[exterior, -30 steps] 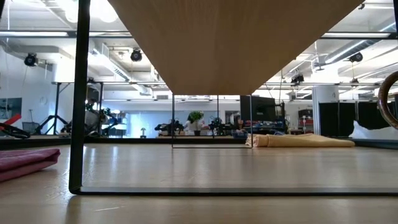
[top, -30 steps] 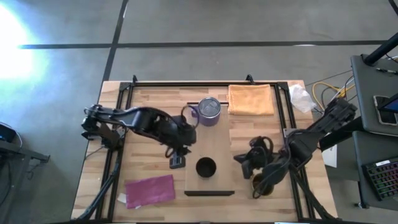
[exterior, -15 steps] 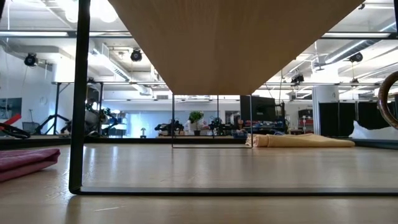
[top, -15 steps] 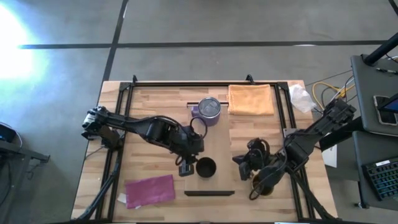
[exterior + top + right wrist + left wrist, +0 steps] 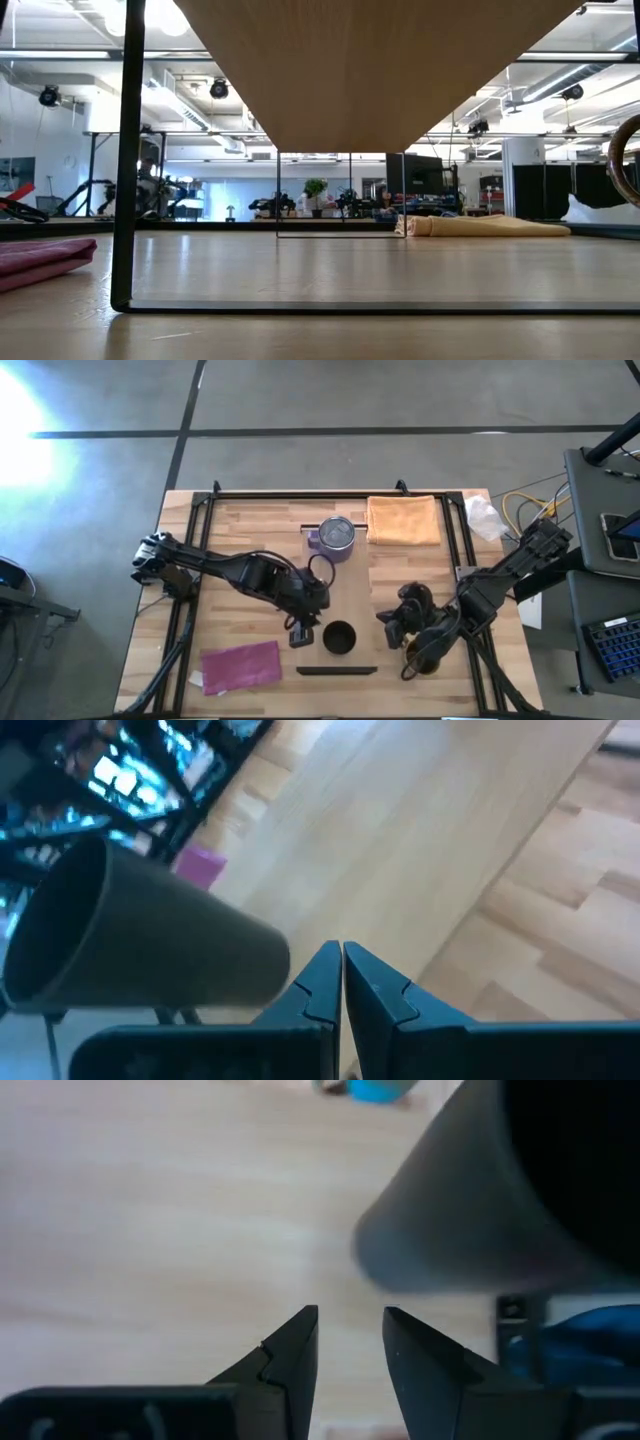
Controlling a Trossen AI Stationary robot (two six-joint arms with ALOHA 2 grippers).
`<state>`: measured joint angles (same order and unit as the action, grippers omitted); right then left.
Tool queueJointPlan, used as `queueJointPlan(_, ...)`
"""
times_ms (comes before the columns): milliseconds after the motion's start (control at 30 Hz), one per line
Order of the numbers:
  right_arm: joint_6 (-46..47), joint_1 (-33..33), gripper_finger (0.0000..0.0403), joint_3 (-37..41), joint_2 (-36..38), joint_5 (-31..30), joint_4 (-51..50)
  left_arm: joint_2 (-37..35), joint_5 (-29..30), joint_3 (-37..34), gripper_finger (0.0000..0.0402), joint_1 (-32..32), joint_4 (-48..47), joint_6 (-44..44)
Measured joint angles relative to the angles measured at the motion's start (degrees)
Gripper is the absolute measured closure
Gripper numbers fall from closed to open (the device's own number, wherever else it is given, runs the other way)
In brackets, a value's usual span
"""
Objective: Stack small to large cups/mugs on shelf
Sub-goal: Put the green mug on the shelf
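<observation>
The small black cup (image 5: pixel 339 638) stands upright on the light-wood shelf (image 5: pixel 340 585), near its dark front edge. My left gripper (image 5: pixel 304 632) is just left of the cup, fingers pointing down and narrowly open (image 5: pixel 350 1335); the cup (image 5: pixel 470 1180) shows close beyond them. The purple mug (image 5: pixel 337 538) stands at the shelf's far end. My right gripper (image 5: pixel 398 622), to the right of the shelf, is shut on nothing, higher than the brown mug (image 5: pixel 140 935), which stands upright on the table. My left gripper stands close against the black cup's left side (image 5: pixel 400 1270); I cannot tell whether a finger touches it. My right gripper is shut well above the table. Its fingers hold nothing. The mug is on the table, upright, with its mouth up.
An orange cloth (image 5: pixel 403 520) lies at the far right and a purple cloth (image 5: pixel 240 665) at the near left. In the low view the shelf's underside (image 5: pixel 350 70) sits on a black leg (image 5: pixel 125 150), and a brown curved rim (image 5: pixel 622 160) shows at the right.
My left gripper has gone a little toward the table's near edge and right, down to the black cup's left side. The black cup has slid a little toward the right and the near edge on the shelf, staying upright.
</observation>
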<state>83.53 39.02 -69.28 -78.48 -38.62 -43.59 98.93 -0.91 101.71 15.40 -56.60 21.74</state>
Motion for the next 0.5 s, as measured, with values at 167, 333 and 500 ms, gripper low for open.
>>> queueJointPlan(167, 5.61, 2.42, 0.0394, -0.97, 0.03, 6.63, -10.54, -0.94, 4.93, 0.7, 0.0301, -0.35, -6.28, -1.12)
queueJointPlan(333, 20.77, 5.21, 0.0392, -2.73, 0.06, 9.57, -28.98, -2.5, 7.95, 0.35, 0.0301, -0.44, -8.83, -1.12)
queueJointPlan(500, 20.36, 5.23, 0.0356, -2.93, 0.11, 24.75, -33.87, -4.32, 8.13, 0.35, 0.0301, -0.44, -8.51, -1.08)
